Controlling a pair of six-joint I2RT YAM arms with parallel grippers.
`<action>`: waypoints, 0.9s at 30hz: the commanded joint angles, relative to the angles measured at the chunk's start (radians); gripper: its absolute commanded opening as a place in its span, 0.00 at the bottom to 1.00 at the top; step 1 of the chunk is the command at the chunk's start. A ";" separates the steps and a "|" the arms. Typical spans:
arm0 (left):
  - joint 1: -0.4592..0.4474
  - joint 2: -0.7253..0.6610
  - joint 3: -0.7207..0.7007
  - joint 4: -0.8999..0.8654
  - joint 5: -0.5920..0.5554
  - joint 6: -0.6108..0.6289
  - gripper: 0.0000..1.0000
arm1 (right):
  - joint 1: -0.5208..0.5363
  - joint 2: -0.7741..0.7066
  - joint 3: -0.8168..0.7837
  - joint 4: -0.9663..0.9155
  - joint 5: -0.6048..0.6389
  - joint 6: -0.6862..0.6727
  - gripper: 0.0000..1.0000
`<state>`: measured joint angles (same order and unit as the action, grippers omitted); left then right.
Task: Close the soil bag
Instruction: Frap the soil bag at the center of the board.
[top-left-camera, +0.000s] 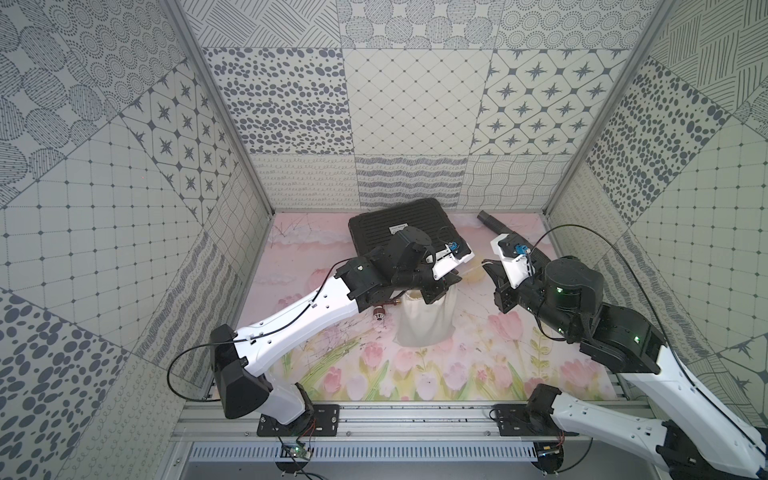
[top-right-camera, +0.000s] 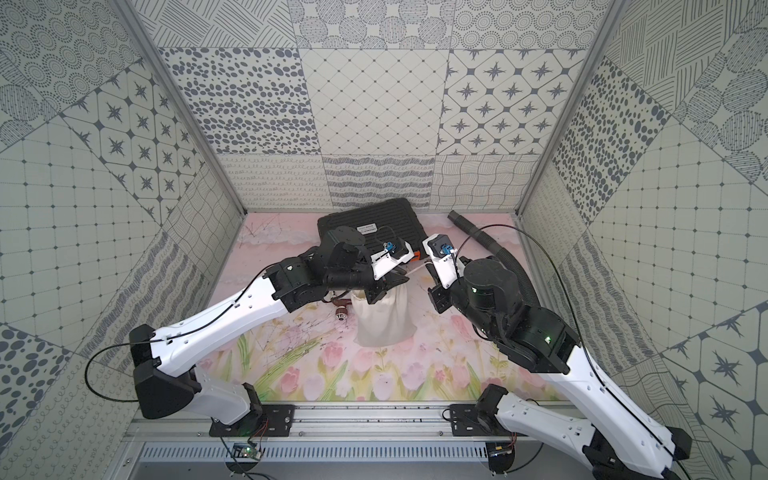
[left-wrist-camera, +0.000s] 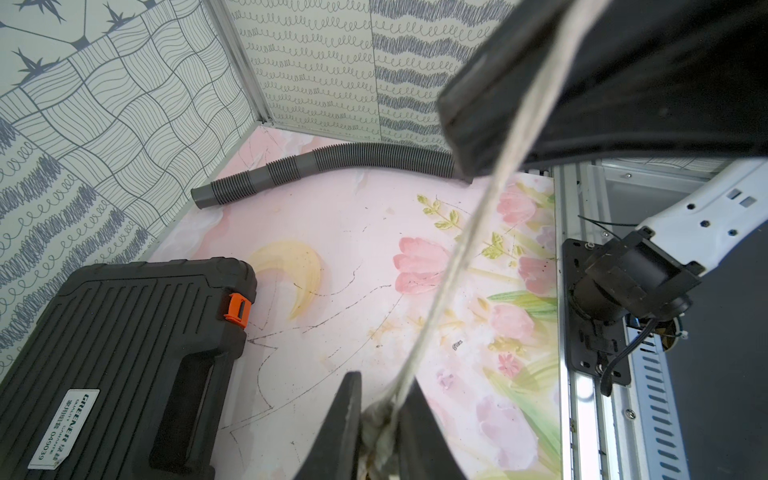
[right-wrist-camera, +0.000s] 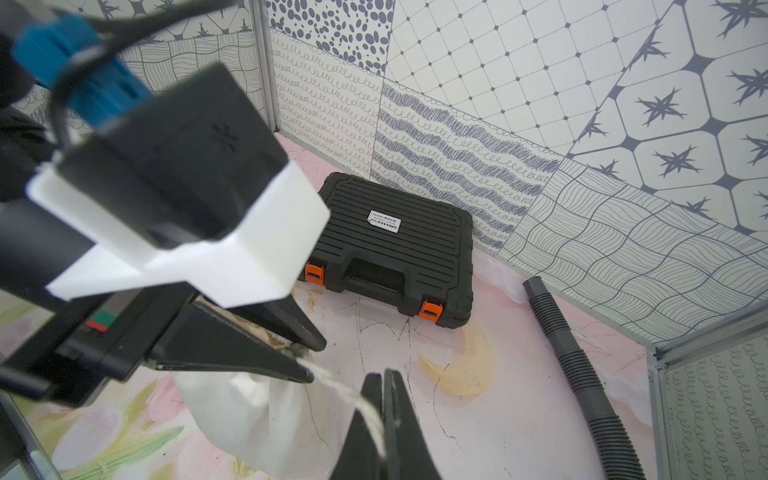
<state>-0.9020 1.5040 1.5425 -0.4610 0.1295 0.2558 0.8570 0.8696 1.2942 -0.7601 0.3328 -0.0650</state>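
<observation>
Top views: soil bag (top-left-camera: 424, 322) (top-right-camera: 384, 322) hangs above the middle of the floral desk (top-left-camera: 478, 374), just in front of the black tool case (top-left-camera: 374, 232). Left jaws are clamped on the bag's gathered neck from above. A thin white cord (top-left-camera: 473, 270) (top-right-camera: 417, 269) runs taut from the neck to the right jaws, which are pinched closed on it, apart from the bag. At the back lies a grey corrugated hose (top-left-camera: 490, 218), partly hidden by the right arm. A small reddish-brown object (top-left-camera: 379, 311) sits on the desk just beside the bag, under the left arm; cannot tell what it is.

Left wrist: bunched cream cloth of the neck (left-wrist-camera: 376, 419) is squeezed between the two dark fingers (left-wrist-camera: 336, 428). The cord (left-wrist-camera: 469, 232) leaves the bunch in a straight line up to the right jaws. Tool case (left-wrist-camera: 116, 340) shows an orange latch (left-wrist-camera: 237, 309) and a white label on the lid; hose (left-wrist-camera: 332, 160) runs along the wall.

Right wrist: right jaws are pressed together with the cord (right-wrist-camera: 353, 397) caught between them. Left jaws grip the bag's neck; the bag's body (right-wrist-camera: 257, 411) hangs below them, clear of the desk. Case (right-wrist-camera: 399, 249) lies flat near the back wall, hose (right-wrist-camera: 573, 345) apart from it.
</observation>
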 joint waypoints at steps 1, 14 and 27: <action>0.002 -0.002 0.002 -0.108 -0.069 0.011 0.20 | -0.008 -0.042 0.072 0.136 0.052 -0.008 0.00; 0.000 -0.002 0.012 -0.148 -0.095 0.029 0.19 | -0.009 -0.039 0.095 0.138 0.046 -0.007 0.00; 0.000 0.014 0.035 -0.175 -0.113 0.047 0.19 | -0.009 -0.006 0.134 0.147 0.011 0.002 0.00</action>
<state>-0.9035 1.5055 1.5585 -0.4850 0.1055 0.2661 0.8562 0.8837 1.3499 -0.7734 0.3199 -0.0685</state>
